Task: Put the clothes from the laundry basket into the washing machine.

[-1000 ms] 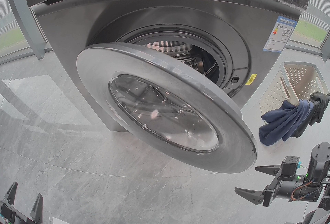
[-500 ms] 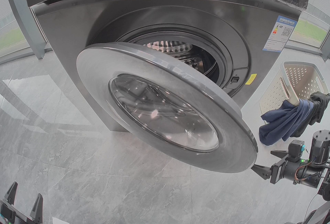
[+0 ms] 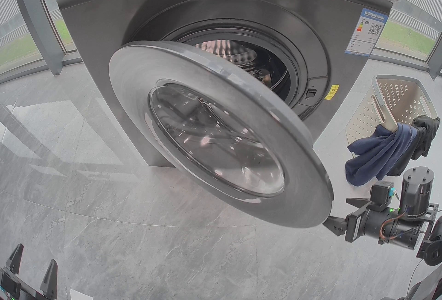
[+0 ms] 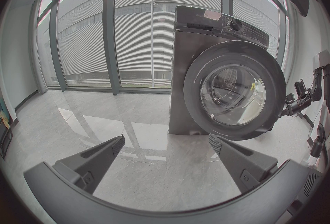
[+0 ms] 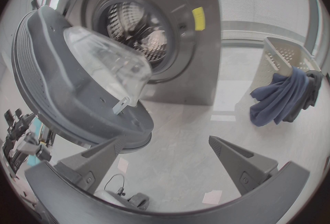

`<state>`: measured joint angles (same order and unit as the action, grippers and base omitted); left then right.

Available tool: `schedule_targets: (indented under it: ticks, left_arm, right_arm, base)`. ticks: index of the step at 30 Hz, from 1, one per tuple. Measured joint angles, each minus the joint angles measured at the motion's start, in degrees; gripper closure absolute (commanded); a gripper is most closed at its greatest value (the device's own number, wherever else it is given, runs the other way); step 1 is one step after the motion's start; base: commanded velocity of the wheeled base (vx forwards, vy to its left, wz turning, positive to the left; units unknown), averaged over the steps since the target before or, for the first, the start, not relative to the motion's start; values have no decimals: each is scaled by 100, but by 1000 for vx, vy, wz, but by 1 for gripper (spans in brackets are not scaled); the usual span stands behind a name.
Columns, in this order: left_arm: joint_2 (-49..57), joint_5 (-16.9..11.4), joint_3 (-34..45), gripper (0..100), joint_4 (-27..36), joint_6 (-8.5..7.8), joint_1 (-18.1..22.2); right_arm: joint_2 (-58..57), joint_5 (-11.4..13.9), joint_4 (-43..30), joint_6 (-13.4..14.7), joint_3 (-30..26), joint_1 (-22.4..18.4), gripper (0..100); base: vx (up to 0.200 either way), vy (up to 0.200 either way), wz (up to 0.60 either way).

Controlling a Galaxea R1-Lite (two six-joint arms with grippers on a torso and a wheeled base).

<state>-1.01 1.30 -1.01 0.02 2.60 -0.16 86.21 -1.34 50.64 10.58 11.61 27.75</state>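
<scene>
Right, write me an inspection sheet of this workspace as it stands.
Surface: glossy grey tile floor.
Job's things: washing machine with its door swung open, no clothes seen in the visible part of the drum; laundry basket beside it, blue cloth and black cloth draped over its rim.
Clutter: small white scraps on the floor.
Grippers: left gripper open, empty, low; right gripper open, empty, by the door's rim.
Cables: wires on the right wrist.
Surroundings: window wall behind the machine.

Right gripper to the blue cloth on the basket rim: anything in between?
Nothing visible. Only bare floor separates the open right gripper from the blue cloth draped over the laundry basket; the washer door lies to the other side.
</scene>
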Motion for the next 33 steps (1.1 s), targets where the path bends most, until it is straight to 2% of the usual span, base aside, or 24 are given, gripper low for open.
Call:
schedule_targets:
  ticks: [4,14,16,20,24,26,29,33]
  left_arm:
    - [-2,-2,0,0,-2,2,0]
    - [-2,0,0,0,-2,2,-2]
    - [-2,0,0,0,-2,0,-2]
    - [-2,0,0,0,0,0,-2]
    - [-2,0,0,0,0,0,-2]
    - [-2,0,0,0,0,0,-2]
    - [-2,0,0,0,0,0,-5]
    - [-2,0,0,0,0,0,-5]
  right_arm:
    - [11,4,-1,12,-188,315,0]
    - [59,-66,18,30,-152,411,0]
    - [94,-177,18,88,-87,502,0]
    - [372,-568,21,296,305,717,0]
    - [789,-1001,22,375,848,714,0]
    - [1009,-1141,18,393,1111,666,0]
    - [1307,-1240,18,413,1425,649,0]
    - [1574,-1258,79,474,1585,863,0]
  base:
    - [0,0,0]
    - [0,0,0]
    - [0,0,0]
    - [0,0,0]
    - [0,0,0]
    - [0,0,0]
    - [0,0,0]
    - [0,0,0]
